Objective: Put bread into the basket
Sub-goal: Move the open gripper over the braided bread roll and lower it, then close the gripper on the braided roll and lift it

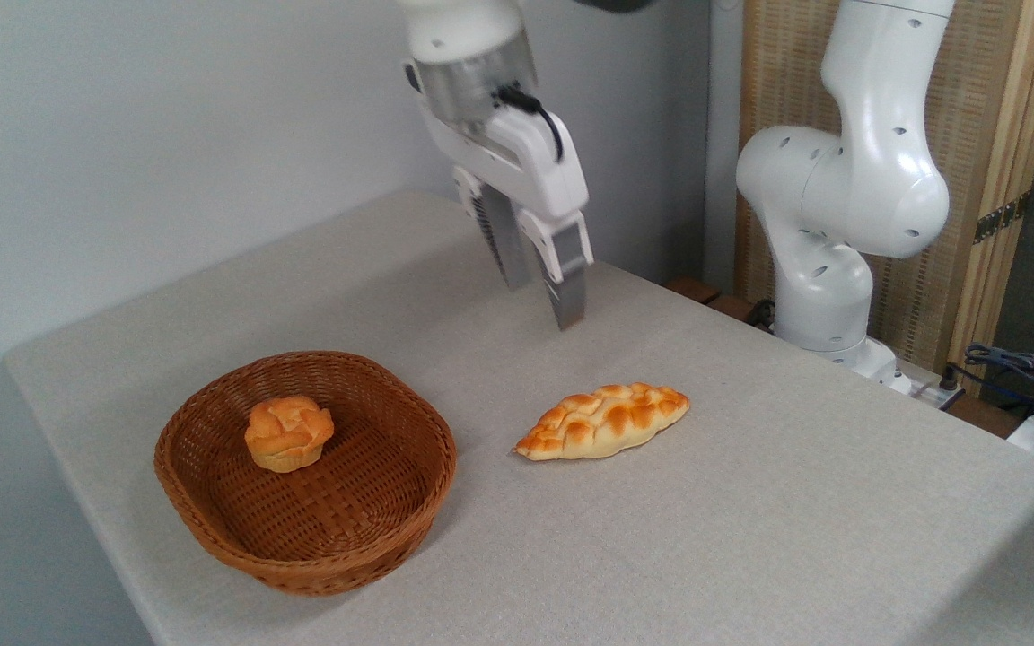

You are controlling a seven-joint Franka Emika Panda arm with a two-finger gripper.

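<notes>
Bread (pixel 602 422) lying on tabletop (pixel 750 502) just right of basket (pixel 212 529), untouched. Tool (pixel 542 289) empty above and behind it, fingers fully open. Best to stay wide, descend over loaf's middle, pinch across braid, not lengthwise; bun (pixel 288 433) already in basket.

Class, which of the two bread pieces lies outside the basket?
The long braided loaf, on the table right of the basket; the small round bun sits inside.

A single fixed camera looks down at an angle from in front of the table (pixel 750 538), facing the wall and the arm's base (pixel 827 296) at the far right. It stands fairly near; the table's near edge is cut off.
</notes>
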